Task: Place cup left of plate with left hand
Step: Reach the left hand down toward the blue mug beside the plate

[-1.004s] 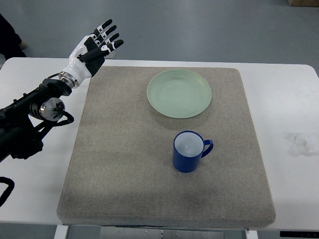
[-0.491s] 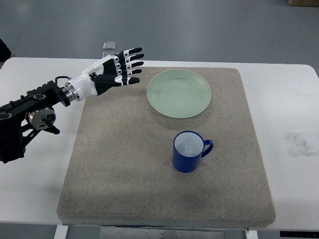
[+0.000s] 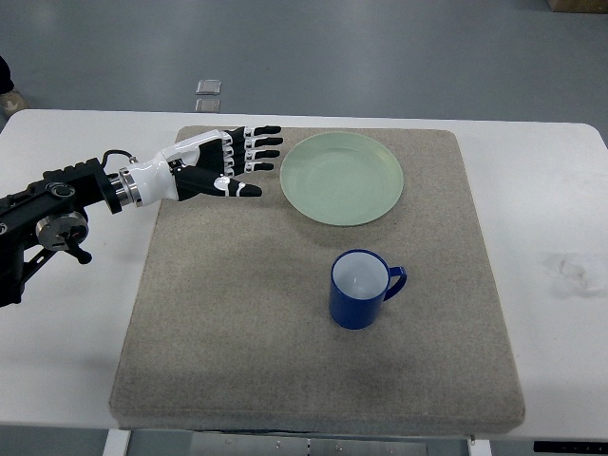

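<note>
A blue cup (image 3: 360,289) stands upright on the grey mat (image 3: 237,323), handle pointing right, just below the pale green plate (image 3: 342,178). My left hand (image 3: 239,164) comes in from the left edge, fingers spread and empty, hovering over the mat's upper left just left of the plate. It is well apart from the cup, up and to the left of it. The right arm is out of view.
The mat lies on a white table (image 3: 560,228). A smudge (image 3: 570,269) marks the table at the right. Two small grey squares (image 3: 207,95) lie on the floor beyond the table's far edge.
My left hand has swung down and to the right, from above the table's far left corner to beside the plate's left rim. The cup and plate have not moved.
</note>
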`<state>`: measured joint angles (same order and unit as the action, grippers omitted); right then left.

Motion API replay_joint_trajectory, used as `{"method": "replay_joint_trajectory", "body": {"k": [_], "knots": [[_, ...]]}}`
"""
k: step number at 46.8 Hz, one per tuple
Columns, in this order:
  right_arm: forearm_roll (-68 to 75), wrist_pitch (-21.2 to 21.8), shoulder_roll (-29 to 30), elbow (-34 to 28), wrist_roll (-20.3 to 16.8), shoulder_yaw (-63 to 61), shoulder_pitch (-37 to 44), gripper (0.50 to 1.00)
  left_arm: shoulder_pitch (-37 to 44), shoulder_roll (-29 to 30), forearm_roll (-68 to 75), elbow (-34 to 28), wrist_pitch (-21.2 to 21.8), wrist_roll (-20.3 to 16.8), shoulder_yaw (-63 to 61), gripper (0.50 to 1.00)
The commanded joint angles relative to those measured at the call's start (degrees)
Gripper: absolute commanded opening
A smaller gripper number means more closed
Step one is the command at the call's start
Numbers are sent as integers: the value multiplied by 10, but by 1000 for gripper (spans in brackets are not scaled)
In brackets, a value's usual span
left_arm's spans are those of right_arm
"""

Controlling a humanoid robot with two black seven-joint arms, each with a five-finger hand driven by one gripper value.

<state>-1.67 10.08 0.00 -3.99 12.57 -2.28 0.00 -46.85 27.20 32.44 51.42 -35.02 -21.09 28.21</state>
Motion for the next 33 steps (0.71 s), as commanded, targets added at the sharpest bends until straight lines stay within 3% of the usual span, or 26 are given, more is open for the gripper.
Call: {"method": "replay_joint_trajectory", "body": {"k": [1,21,33], "knots": [[0,0,0,0,0,0,0,932,0,7,9,22,0,0,0,994],[0,-1,0,0,0,0,0,932,10,13,67,99,0,0,-13,994],[0,0,0,-1,0,0,0,932,37,15,97,105,0,0,-20,994]]}}
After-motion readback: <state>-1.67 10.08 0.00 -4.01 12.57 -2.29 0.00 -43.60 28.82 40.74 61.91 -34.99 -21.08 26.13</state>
